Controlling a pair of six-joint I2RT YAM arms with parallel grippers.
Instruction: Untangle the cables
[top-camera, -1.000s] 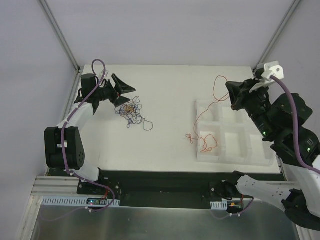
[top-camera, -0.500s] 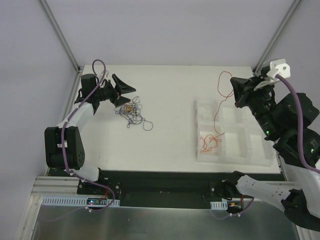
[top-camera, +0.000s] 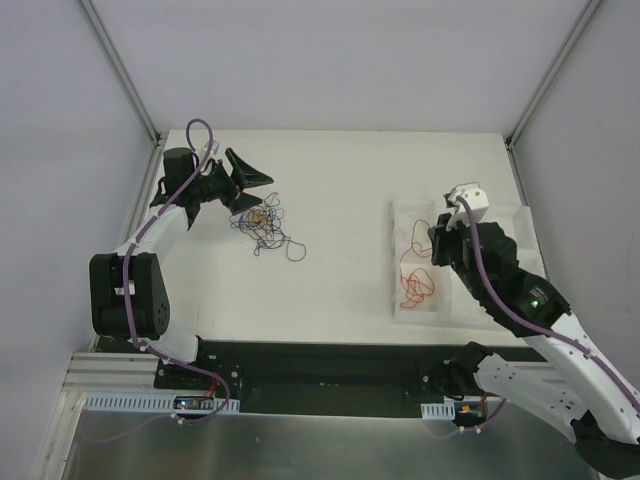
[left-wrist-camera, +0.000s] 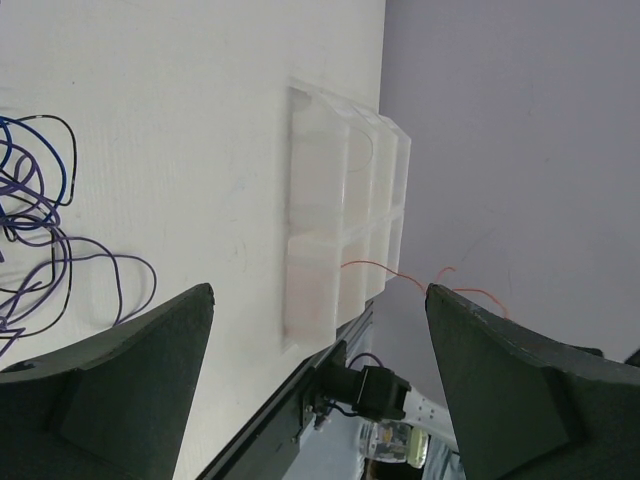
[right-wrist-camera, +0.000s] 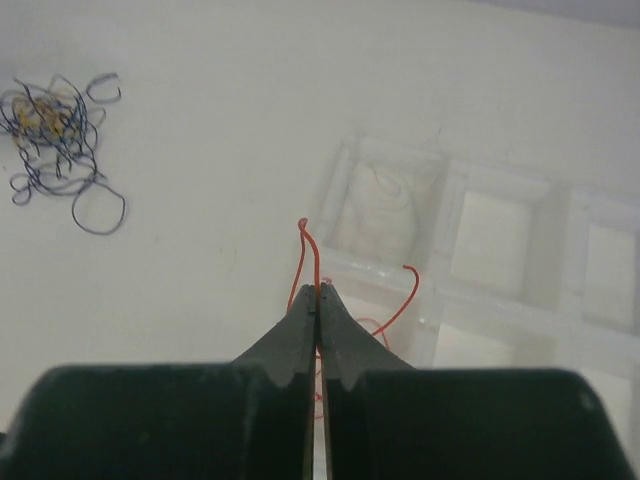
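A clear tray (top-camera: 408, 312) with a grid of compartments sits by the right edge of the surface (top-camera: 340, 190). Its near-left compartment holds a loose coil of red wire (top-camera: 414, 288). From the coil one strand rises to the right tool (right-wrist-camera: 319, 292). The compartment behind it, on the far-left of the tray, holds something pale that I cannot make out. The other compartments in the right wrist view look bare.

The right arm (top-camera: 520, 292) bends in from the near right corner and leans over the tray, hiding much of it from above. Its wrist hangs over the tray's middle. The right tool is closed tight on the red wire, fingers pressed together. Short ends of wire curl out above and beside the tips.

The rest of the wires lie as a tangle (top-camera: 262, 224) of blue, black and purple loops with a bit of orange inside. It lies on the surface toward the far left corner, well apart from the tray.

The left arm (top-camera: 160, 225) reaches from the near left corner along the left edge. The left tool (top-camera: 250, 180) points toward the middle of the surface, just beside the far side of the tangle. Its fingers are spread wide and grip nothing. Whether they touch the loops I cannot tell.
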